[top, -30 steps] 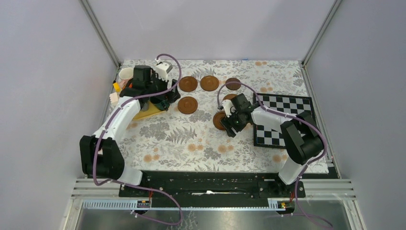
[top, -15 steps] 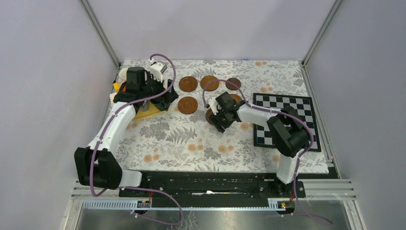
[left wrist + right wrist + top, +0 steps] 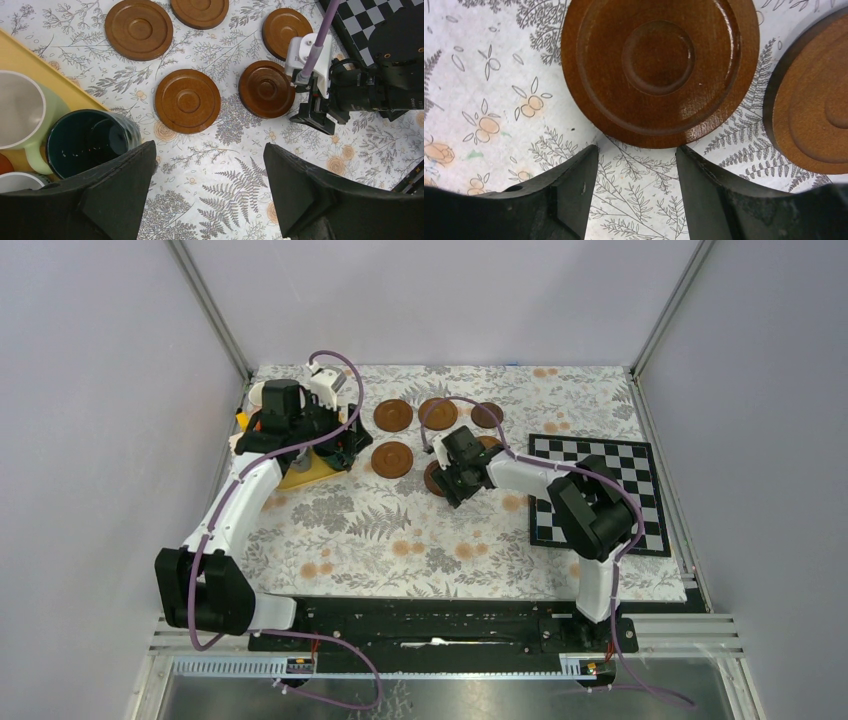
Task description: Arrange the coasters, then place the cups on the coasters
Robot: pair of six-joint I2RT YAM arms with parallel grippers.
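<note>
Coasters (image 3: 393, 415) lie flat in two loose rows on floral desk (image 3: 400, 540). Right jaws stand partly open and empty, tips just short of nearest coaster (image 3: 659, 65). Left jaws gape wide and empty over dark green cup (image 3: 90, 142), which sits at yellow tray (image 3: 30, 60) edge beside pale green cup (image 3: 25, 120).

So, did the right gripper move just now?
Yes. The right gripper slid left, farther from the checkerboard.

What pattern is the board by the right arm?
The board is black and white checks; top external view shows it best.
</note>
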